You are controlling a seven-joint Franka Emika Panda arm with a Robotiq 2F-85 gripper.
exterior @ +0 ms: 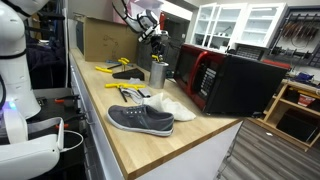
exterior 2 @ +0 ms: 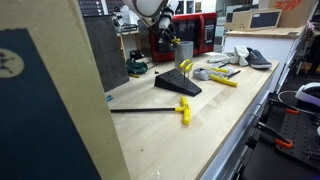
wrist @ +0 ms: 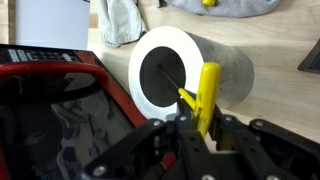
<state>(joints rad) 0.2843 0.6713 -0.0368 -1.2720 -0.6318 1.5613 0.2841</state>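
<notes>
Workshop cabinets stand behind the wooden desk (exterior: 190, 140) we look across. Our tool (wrist: 205, 122) pinches the yellow-handled hex key (wrist: 208, 92) between its fingers, right at the mouth of the grey cup (wrist: 150, 55), and the dark shaft reaches down inside the cup. Just beside the cup stands the red and black microwave (exterior: 235, 80). Near the cup, toward the desk's front edge, lie a white cloth (exterior: 172, 104) and a grey shoe (exterior: 140, 119).

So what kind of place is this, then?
Most likely a workshop or lab: there is a long wooden workbench, yellow-handled hand tools lying on it, and a wall rack of hanging tools behind.
</notes>
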